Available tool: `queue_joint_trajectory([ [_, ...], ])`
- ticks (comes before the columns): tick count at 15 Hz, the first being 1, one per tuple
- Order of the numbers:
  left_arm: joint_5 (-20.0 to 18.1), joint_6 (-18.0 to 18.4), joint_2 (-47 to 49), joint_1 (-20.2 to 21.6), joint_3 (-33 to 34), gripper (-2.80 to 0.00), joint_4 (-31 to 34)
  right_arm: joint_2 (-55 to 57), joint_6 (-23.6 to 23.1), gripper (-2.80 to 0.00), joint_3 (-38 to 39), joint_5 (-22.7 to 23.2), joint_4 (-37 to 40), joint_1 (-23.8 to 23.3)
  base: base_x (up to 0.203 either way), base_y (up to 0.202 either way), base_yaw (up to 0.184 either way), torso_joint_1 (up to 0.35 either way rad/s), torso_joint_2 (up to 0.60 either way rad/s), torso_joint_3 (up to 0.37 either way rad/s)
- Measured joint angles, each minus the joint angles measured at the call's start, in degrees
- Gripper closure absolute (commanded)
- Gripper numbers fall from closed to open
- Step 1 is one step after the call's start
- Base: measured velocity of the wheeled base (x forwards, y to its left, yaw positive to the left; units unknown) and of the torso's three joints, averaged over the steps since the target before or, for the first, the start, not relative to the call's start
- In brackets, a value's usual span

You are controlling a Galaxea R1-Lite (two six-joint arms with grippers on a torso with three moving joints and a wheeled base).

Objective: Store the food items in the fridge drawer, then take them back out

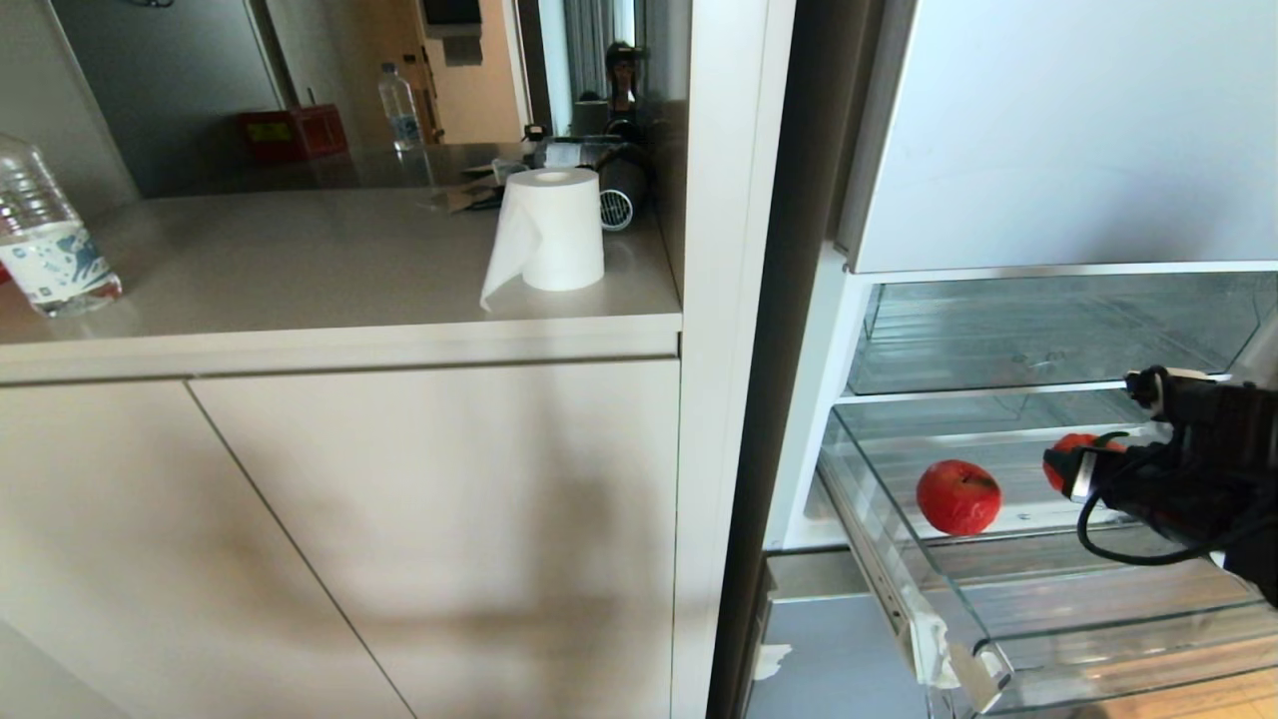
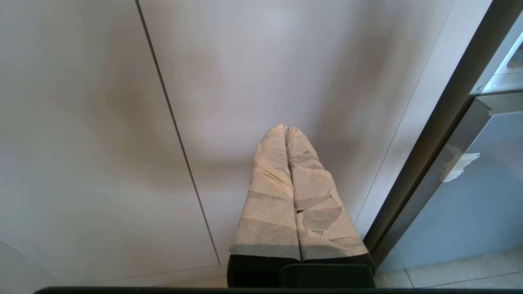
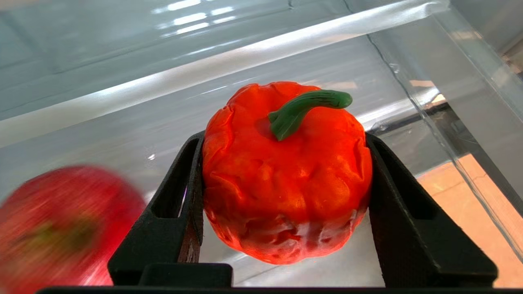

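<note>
Right gripper point(image 3: 286, 179) clamps orange-red fruit point(image 3: 286, 171) (green stem); apple point(image 1: 958, 496) in fridge drawer point(image 1: 1098, 629)

right tool point(image 3: 286, 183) gripping, left tool point(image 2: 288, 134) closed

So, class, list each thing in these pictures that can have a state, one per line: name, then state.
Fridge drawer: pulled out.
Apple: lying loose in the drawer.
Orange-red fruit: clamped between the right gripper's fingers, over the drawer.
Right gripper: shut on the fruit.
Left gripper: shut, empty, parked by the cabinet door.
Paper roll: upright, a sheet hanging loose.
Water bottle: upright on the counter.
</note>
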Motion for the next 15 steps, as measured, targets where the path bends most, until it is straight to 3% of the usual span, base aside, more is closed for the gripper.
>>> queue_joint_trajectory([
  [6, 0.00, 0.00, 0.00, 0.00, 0.00, 0.00, 0.00, 6.00, 0.05, 0.00, -1.75, -0.28, -1.29, -0.17, 0.000, 0.000, 0.000, 0.000, 0.00, 0.000],
  [7, -0.02, 0.00, 0.00, 0.00, 0.00, 0.00, 0.00, 6.71, 0.10, -2.80, -1.81, -0.28, -1.34, -0.17, 0.000, 0.000, 0.000, 0.000, 0.00, 0.000],
  [15, 0.00, -0.02, 0.00, 0.00, 0.00, 0.00, -0.02, 9.22, 2.58, -2.80, -2.38, -0.25, -2.61, -0.17, 0.000, 0.000, 0.000, 0.000, 0.00, 0.000],
])
